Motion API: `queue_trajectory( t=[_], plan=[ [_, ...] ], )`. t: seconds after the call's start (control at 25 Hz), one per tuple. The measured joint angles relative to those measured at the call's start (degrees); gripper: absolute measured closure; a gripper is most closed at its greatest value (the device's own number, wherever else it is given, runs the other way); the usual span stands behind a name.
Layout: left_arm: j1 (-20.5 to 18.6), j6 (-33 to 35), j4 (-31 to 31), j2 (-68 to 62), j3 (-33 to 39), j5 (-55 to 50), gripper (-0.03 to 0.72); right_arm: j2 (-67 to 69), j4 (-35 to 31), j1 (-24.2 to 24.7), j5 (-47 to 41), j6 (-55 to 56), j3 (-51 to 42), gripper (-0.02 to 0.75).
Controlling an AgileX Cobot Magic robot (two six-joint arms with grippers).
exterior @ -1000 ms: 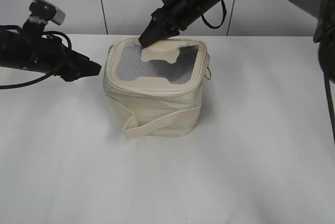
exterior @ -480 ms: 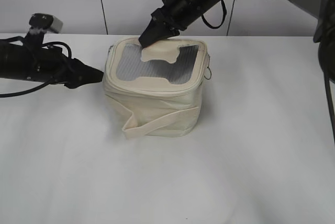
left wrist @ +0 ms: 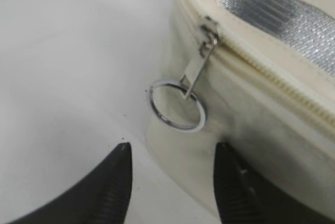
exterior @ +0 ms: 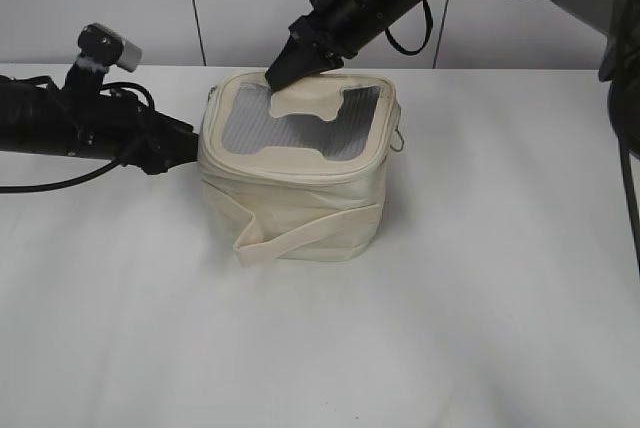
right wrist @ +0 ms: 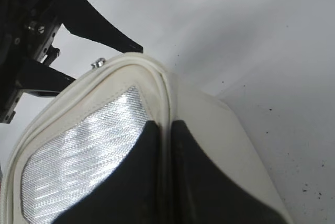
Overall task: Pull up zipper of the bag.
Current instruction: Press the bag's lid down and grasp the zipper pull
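Observation:
The cream boxy bag [exterior: 300, 183] stands mid-table with its grey lid panel up. The cream zipper track [left wrist: 272, 75] runs round the lid edge. A silver slider [left wrist: 209, 29] with a ring pull [left wrist: 177, 104] hangs at the bag's left side. My left gripper [left wrist: 172, 153] is open, its fingers just short of the ring, at the bag's left wall [exterior: 190, 148]. My right gripper [right wrist: 166, 130] is shut on the bag's lid rim [right wrist: 157, 77] at the far left corner [exterior: 285, 66]. A second ring pull [exterior: 399, 138] hangs on the bag's right side.
The wide cream strap [exterior: 300, 233] loops across the bag's front. The white table [exterior: 480, 298] spreads around the bag, with a white wall behind. The left gripper's fingers [right wrist: 78, 20] show beyond the bag in the right wrist view.
My left gripper has moved right, up to the bag's left wall. The right gripper and the bag have stayed put.

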State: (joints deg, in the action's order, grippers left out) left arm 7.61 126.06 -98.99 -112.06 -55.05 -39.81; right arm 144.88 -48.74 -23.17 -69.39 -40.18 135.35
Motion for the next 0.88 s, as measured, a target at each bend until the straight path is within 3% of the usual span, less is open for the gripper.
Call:
queue_trajectory(
  t=[0.88],
  plan=[
    [0.3,0.5,-0.1,0.0,-3.8,1.9,0.33,0.0,0.0,0.0,0.0,0.0,0.0,0.692]
  ],
)
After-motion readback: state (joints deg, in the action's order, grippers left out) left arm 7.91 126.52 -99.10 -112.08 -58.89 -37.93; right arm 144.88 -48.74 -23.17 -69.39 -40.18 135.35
